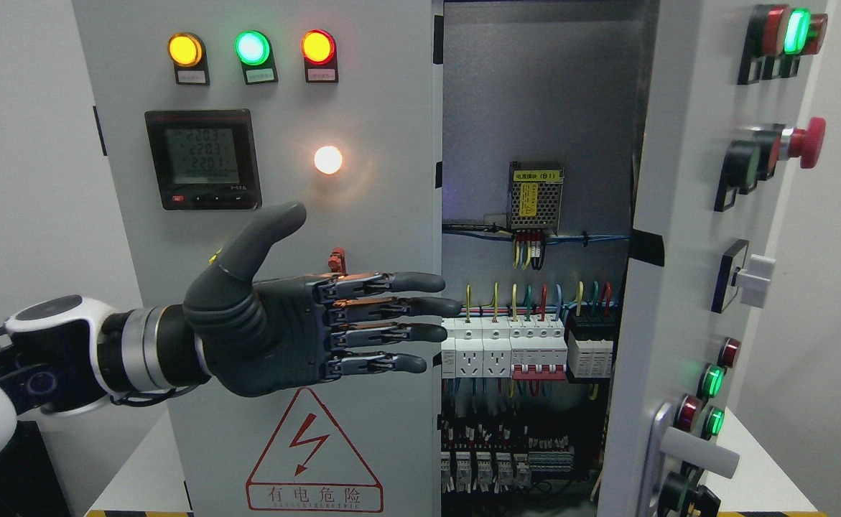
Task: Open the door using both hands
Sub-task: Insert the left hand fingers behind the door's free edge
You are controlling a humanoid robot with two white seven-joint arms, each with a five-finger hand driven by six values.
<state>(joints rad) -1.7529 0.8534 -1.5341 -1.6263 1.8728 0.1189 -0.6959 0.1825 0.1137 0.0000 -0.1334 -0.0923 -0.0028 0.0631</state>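
A grey electrical cabinet fills the view. Its right door (686, 237) stands swung open toward me, showing its outer face with buttons and a white handle (697, 451). The left door (284, 215) is shut, flush with the cabinet. My left hand (319, 327) reaches in from the lower left, flat with fingers stretched out and thumb raised, in front of the left door. Its fingertips (443, 306) reach the door's right edge beside the open gap. It holds nothing. The right hand is out of view.
Inside the opening sit a power supply (536, 196), coloured wires and rows of breakers (528, 348). The left door carries three indicator lamps (251, 49), a digital meter (201, 159), a lit white lamp (328, 159) and a red warning triangle (314, 451). A red mushroom button (806, 142) juts from the right door.
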